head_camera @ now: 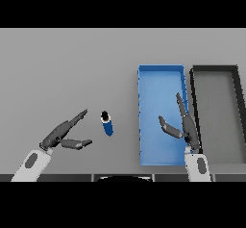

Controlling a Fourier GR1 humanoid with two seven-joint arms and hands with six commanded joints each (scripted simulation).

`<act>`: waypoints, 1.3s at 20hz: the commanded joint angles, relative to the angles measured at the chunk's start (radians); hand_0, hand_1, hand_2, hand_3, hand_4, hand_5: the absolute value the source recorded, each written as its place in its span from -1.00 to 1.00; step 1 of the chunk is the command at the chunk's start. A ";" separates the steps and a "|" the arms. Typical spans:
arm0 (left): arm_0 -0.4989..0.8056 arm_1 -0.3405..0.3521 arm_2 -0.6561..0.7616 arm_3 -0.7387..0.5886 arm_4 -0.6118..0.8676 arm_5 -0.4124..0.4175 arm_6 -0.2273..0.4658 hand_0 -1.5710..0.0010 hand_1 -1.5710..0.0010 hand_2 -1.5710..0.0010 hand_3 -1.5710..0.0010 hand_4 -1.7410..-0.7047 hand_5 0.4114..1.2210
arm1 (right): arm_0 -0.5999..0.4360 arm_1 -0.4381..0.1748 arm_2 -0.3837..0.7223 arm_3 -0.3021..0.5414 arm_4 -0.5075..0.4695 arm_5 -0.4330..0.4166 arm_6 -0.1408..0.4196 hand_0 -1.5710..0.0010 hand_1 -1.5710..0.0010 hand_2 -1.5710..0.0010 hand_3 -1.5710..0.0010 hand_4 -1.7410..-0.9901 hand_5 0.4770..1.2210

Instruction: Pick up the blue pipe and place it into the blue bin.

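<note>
A short blue pipe (pixel 107 123) with a dark open end lies on the grey table, just left of the blue bin (pixel 161 78). My left hand (pixel 60 134) is open to the pipe's left, its fingers stretched toward it with a gap between. My right hand (pixel 186 126) hovers open over the bin's right edge, with the fingers pointing away from me and the thumb spread out to the left. Neither hand holds anything.
A black bin (pixel 217 70) stands directly right of the blue bin, their long sides nearly touching. Grey table (pixel 62 68) stretches to the left and behind the pipe.
</note>
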 commanded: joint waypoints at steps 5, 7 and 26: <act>-0.023 -0.092 -0.066 0.017 -0.049 0.014 -0.002 1.00 1.00 1.00 1.00 0.15 -0.90 | 0.016 0.002 -0.001 0.005 -0.008 0.007 -0.024 1.00 1.00 1.00 1.00 0.39 -0.60; -0.064 -0.141 -0.082 0.064 -0.076 0.028 0.008 1.00 1.00 1.00 1.00 0.13 -0.88 | 0.006 0.004 -0.003 -0.008 -0.009 0.001 0.006 1.00 1.00 1.00 1.00 0.40 -0.60; -0.180 -0.422 -0.092 0.319 -0.069 0.070 -0.081 0.54 0.30 0.12 0.05 -0.28 0.04 | 0.037 -0.015 -0.020 -0.004 -0.016 0.009 -0.037 1.00 1.00 1.00 1.00 0.39 -0.52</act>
